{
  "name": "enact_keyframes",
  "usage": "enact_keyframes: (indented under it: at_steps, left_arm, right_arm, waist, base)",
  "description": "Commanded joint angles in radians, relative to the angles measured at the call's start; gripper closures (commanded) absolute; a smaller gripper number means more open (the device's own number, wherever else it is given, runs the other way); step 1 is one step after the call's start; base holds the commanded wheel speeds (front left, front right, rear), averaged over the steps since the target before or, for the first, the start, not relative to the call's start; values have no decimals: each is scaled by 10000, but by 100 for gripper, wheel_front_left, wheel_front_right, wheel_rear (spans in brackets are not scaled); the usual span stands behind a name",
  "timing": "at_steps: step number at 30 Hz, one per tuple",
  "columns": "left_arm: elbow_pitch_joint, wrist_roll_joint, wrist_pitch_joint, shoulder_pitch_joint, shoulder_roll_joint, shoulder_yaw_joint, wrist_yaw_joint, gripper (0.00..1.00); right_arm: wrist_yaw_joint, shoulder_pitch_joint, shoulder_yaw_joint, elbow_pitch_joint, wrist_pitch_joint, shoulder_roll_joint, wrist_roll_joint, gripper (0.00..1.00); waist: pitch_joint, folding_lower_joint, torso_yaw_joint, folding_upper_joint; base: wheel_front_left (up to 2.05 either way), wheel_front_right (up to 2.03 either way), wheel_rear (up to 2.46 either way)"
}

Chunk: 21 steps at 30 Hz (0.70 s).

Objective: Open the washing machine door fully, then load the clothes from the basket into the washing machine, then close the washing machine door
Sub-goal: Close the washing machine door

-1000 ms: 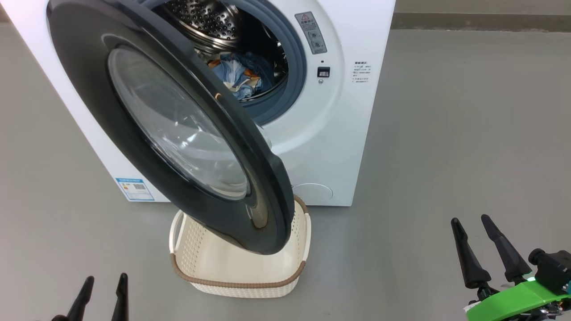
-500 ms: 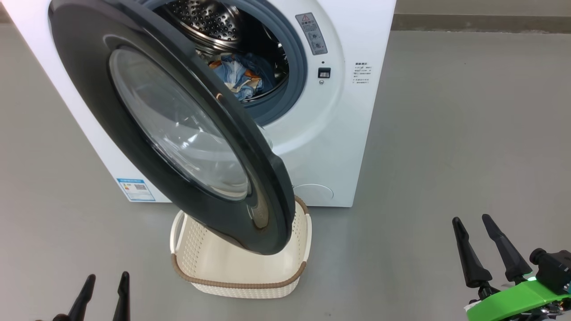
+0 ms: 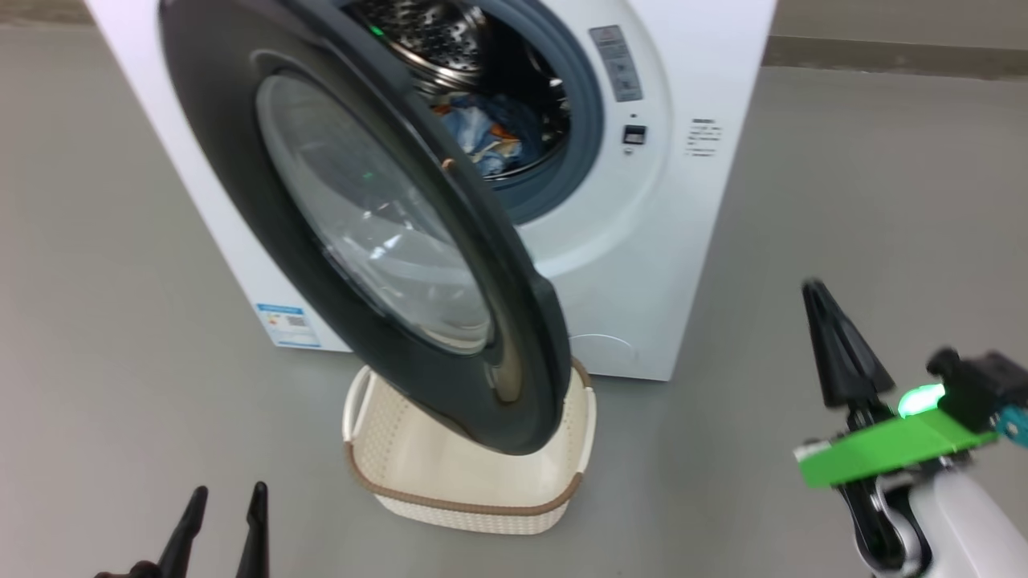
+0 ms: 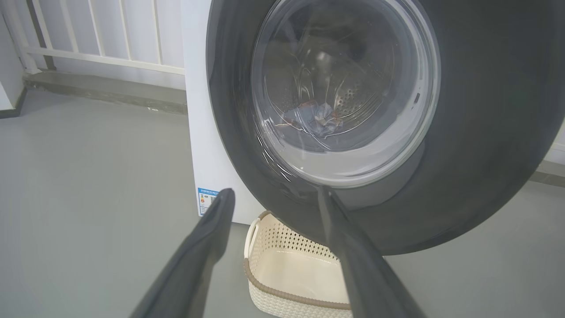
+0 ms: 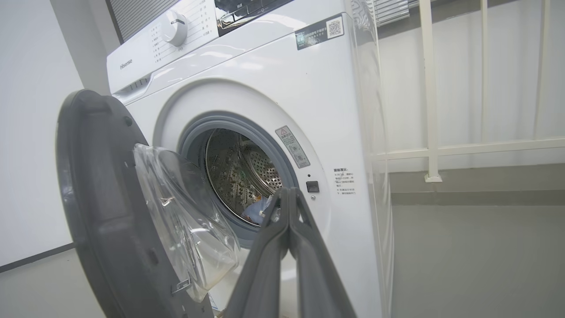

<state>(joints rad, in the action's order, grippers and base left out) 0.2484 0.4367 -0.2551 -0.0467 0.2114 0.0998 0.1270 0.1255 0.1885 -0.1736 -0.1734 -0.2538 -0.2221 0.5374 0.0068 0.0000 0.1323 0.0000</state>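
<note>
Right end effector [image 5: 288,192] pinched together, washing machine [image 5: 273,75] badged Hisense, QR sticker [image 5: 334,27]

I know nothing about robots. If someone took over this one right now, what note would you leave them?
Left end effector: open, empty, low, short of the door.
Right end effector: shut, empty, raised to the right of the washing machine.
Door: open, hanging over the basket.
Clothes: inside the drum.
Basket: on the floor in front of the machine; the part that shows is empty.
Done: door opened, clothes loaded.
Left: close the door.
</note>
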Motion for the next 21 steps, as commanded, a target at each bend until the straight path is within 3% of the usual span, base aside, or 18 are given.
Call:
enact_keyframes:
  at_steps: [1,12,21]
  left_arm:
    - [-330,-136,-66,269,93,-303,37,0]
    - [-535,-230,-66,386,-23,-101,37,0]
    - [-645,-248,-66,403,-37,-26,37,0]
  right_arm:
    - [52,532,-304,270,-80,-55,35,100]
    - [52,2163,-1584,1881,-80,235,414,100]
    - [52,2086,-3894,2496,-80,504,719,100]
  waist:
    - [-23,0,283,0]
    - [-126,0,1067,0]
    - [-125,0,1374,0]
  base:
    - [0,0,0]
    - [0,0,0]
    - [0,0,0]
